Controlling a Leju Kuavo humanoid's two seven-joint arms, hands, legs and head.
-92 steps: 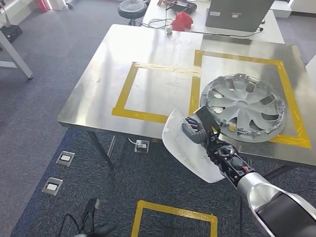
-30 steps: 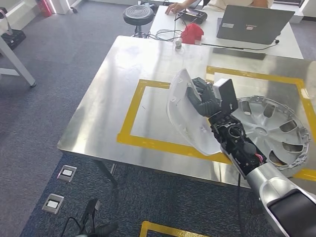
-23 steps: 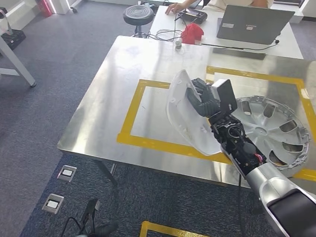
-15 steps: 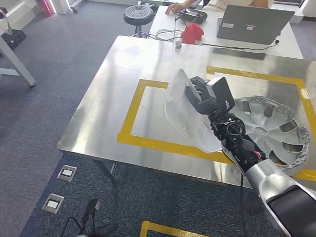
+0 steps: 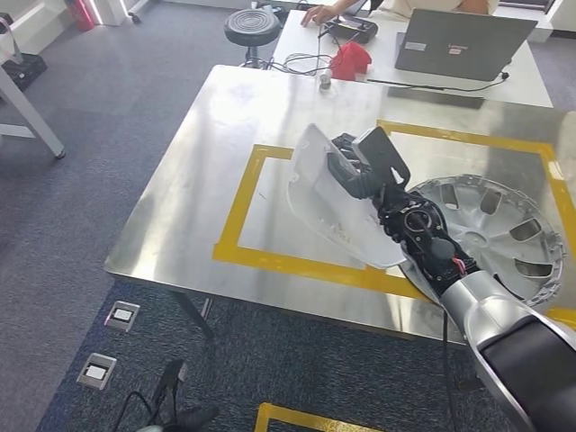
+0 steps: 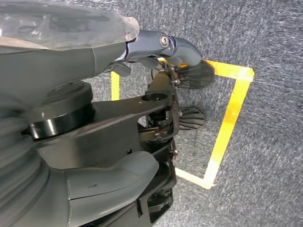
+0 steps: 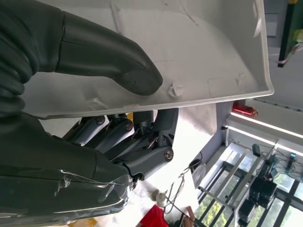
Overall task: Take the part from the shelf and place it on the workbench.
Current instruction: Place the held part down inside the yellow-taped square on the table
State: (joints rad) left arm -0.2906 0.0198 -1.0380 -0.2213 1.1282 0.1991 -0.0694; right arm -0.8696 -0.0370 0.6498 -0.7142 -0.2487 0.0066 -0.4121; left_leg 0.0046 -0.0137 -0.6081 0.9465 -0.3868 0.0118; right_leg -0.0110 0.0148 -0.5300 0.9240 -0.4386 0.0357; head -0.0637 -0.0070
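My left hand hangs over the carpet; whether it is open I cannot tell. My right hand grips the white plastic cover, fingers clamped on it, above the steel worktop. Beyond lies a hubcap.

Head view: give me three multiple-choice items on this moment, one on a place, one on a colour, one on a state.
1. Where does the hubcap lie?
A. Right taped square
B. Left taped square
C. On the floor

2. What colour is the tape on the workbench?
A. Red
B. Yellow
C. Blue

3. What is the right hand doing?
A. Hanging open
B. Resting flat on the bench
C. Gripping the white part

A: the hubcap sits inside the right outline.
B: the tape is yellow.
C: the right hand has its fingers around the white part, above the workbench.
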